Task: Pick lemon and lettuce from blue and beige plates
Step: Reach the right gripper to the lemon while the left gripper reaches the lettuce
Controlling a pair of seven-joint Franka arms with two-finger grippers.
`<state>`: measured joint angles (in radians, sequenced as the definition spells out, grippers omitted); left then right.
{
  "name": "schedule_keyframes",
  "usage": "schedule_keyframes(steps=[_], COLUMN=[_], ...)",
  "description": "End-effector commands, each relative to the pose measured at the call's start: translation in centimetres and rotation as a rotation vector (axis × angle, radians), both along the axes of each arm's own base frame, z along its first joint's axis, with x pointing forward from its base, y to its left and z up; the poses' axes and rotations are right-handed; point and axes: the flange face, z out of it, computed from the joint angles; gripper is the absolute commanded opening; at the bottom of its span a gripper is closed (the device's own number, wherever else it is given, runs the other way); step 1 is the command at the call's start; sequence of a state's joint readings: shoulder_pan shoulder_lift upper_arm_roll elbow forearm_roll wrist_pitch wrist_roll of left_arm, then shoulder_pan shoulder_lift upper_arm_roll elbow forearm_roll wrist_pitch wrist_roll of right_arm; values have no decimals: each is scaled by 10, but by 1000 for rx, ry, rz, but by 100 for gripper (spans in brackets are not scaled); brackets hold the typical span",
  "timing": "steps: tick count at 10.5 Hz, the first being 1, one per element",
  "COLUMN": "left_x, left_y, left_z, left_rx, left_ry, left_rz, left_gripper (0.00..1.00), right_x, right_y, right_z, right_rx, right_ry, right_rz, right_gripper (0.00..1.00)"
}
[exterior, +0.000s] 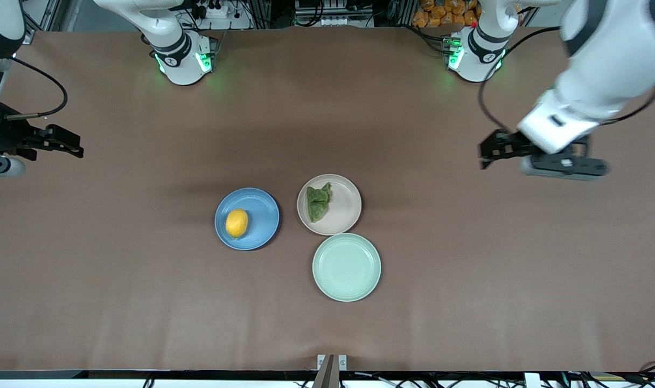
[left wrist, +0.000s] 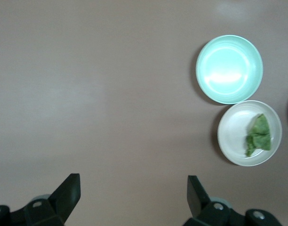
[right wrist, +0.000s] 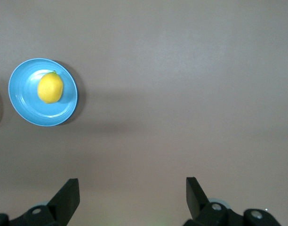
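Each arm has its own target: lemon toward the right arm's end, lettuce toward the left arm's.

The lemon (exterior: 237,223) lies on the blue plate (exterior: 263,215) near the middle of the surface, its long axis running roughly from the robots' edge toward the front camera's edge; the lettuce (exterior: 318,202) sits on the beige plate (exterior: 346,207) just beside it, with an empty mint-green plate (exterior: 347,267) touching that plate on the camera side. The right gripper (exterior: 63,143) hovers over the surface's edge at its own end, jaws apart and holding nothing. The left gripper (exterior: 492,151) hangs over bare surface near its own end, jaws likewise apart and empty. Each arm must reach inward, and the blue plate is the nearer one for the right arm.
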<state>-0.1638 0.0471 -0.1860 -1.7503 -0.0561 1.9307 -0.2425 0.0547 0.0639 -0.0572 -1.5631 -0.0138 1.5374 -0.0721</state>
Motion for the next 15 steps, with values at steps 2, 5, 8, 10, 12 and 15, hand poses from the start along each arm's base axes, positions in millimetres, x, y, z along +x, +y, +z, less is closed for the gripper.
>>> schedule_keyframes(steps=[2,5,8,10,12,15], left_x=[-14,-22,-35,-42,-44,-48], left_y=[-68,-128,-202,-250,-274,-298], left_z=[-56,-101,-158,-193,-222,-255], left_rx=[-43,-55,-12,-8,22,35], left_ry=[15,16,4,20,6,3], left_rz=[41,49,102,143,165,176], left_gripper=[100,100,100,100,100,100], right_x=[17,39,55,59,53,49], right_y=[27,60,107,137,155,195], right_z=[-18,-52,-95,-131,-180,-246], right_rx=[60,81,65,56,56,44], right_ry=[-7,-19,-15,-15,-42,-51], right_rz=[27,54,0,-32,-64,-115], right_gripper=[100,100,100,100,100,100])
